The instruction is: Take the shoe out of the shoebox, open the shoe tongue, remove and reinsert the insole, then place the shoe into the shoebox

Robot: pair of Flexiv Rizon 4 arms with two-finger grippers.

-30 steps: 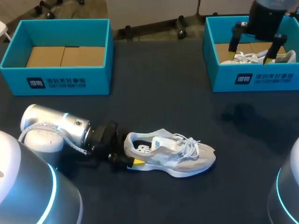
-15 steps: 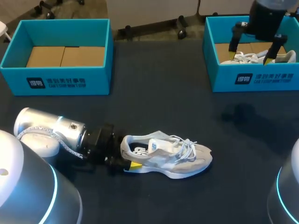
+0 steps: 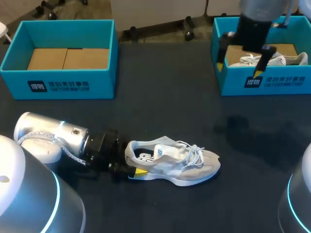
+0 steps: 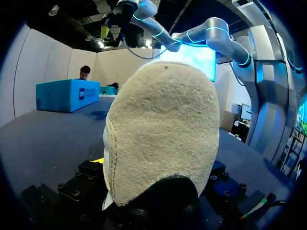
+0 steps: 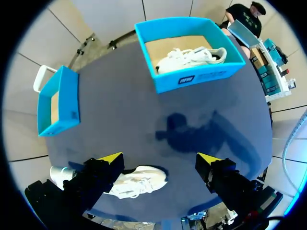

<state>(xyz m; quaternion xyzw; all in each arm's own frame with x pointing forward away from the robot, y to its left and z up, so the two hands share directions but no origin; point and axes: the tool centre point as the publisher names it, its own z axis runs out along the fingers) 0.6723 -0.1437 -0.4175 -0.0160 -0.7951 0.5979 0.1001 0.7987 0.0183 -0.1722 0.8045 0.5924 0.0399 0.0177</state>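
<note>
A grey and white shoe (image 3: 177,162) lies on its sole on the dark table, toe pointing right. My left gripper (image 3: 136,168) holds its heel from the left, one yellow fingertip (image 3: 141,171) showing beside it. In the left wrist view the suede heel (image 4: 160,124) fills the space between the fingers of the gripper (image 4: 158,165). My right gripper (image 3: 238,69) hangs open and empty above the front left corner of the right shoebox (image 3: 277,82). From high up, the right wrist view takes in that shoebox (image 5: 201,76), the shoe (image 5: 139,182) and the gripper (image 5: 159,158).
A second white shoe (image 3: 272,59) lies inside the right shoebox. An empty teal shoebox (image 3: 73,83) with a cardboard floor stands at the back left. Bare dark table lies between the boxes and around the shoe.
My left gripper pulled the shoe a little to the left, then held still. My right gripper shifted left over the right box towards its front corner, empty.
</note>
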